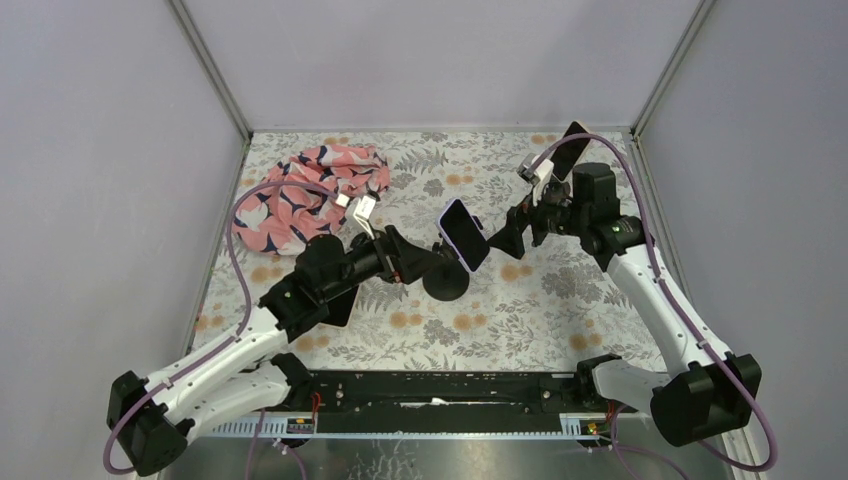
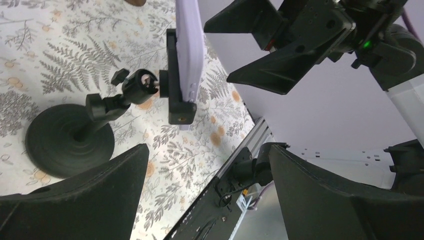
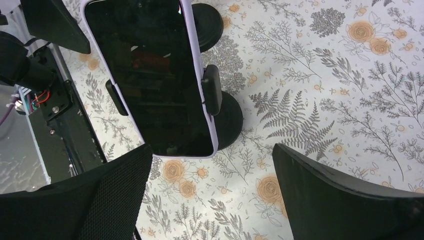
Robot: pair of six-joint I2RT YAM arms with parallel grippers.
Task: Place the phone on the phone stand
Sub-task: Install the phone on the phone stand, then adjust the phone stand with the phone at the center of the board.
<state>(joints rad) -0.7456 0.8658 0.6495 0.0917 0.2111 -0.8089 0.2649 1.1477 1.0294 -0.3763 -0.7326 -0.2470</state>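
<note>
The phone [image 1: 464,234], in a lilac case with a dark screen, sits clamped in the black phone stand [image 1: 445,281] at the table's middle. In the right wrist view the phone [image 3: 150,75] is gripped by the stand's side clamps [image 3: 211,89]. In the left wrist view the phone [image 2: 189,50] shows edge-on in the stand [image 2: 70,140]. My left gripper [image 1: 420,262] is open and empty just left of the stand. My right gripper [image 1: 507,238] is open and empty just right of the phone, apart from it.
A pink patterned cloth [image 1: 310,195] lies at the back left. The table has a floral cover [image 1: 560,290]. Grey walls stand on three sides. A black rail [image 1: 440,385] runs along the near edge.
</note>
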